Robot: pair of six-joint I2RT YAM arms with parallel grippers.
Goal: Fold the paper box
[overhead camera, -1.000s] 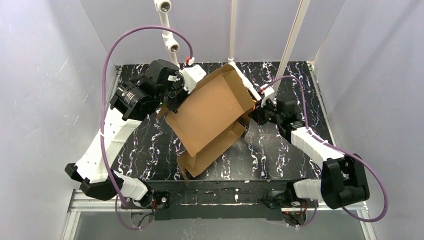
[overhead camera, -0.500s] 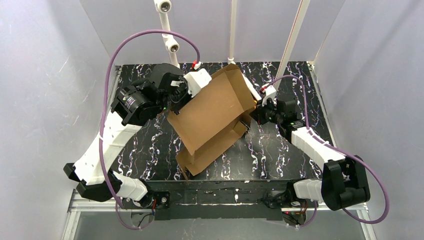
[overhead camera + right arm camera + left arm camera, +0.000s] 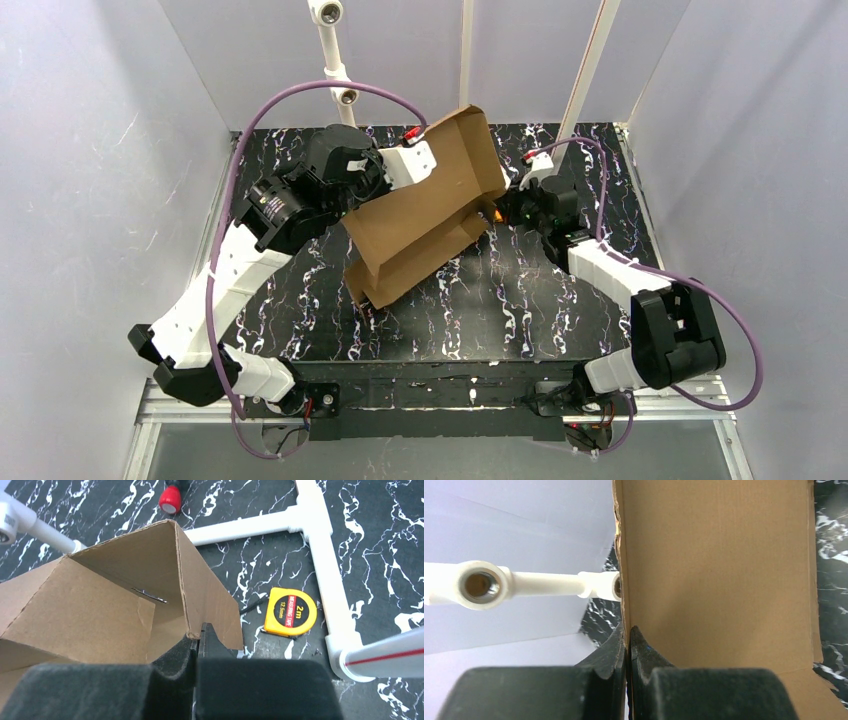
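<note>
Paper box [image 3: 425, 215]: held tilted over the far middle of the table [image 3: 520, 310], between the two arms. Its long axis runs from near-left to far-right. Its far corner stands highest, against the far wall. Cannot tell whether the near-left corner touches the tabletop.

Left gripper [image 3: 626, 632]: pinched tight on the box's far-left edge, with one finger on each face of the cardboard and a broad panel running away from the tips.

Right gripper [image 3: 200, 630]: pinched tight on the rim of the box's right wall, just beside a folded corner. The open inside of the box lies left of the fingers in the wrist view.

Edges and room:
- A yellow tape measure [image 3: 291, 612] lies on the table just beside the gripped wall, near a white pipe frame [image 3: 310, 535].
- A red-capped item [image 3: 170, 502] sits beyond the box corner.
- Upright white pipes stand at the far edge, close behind the box.
- Side walls flank the table.
- Bare marbled tabletop lies between the box and the arm bases.
</note>
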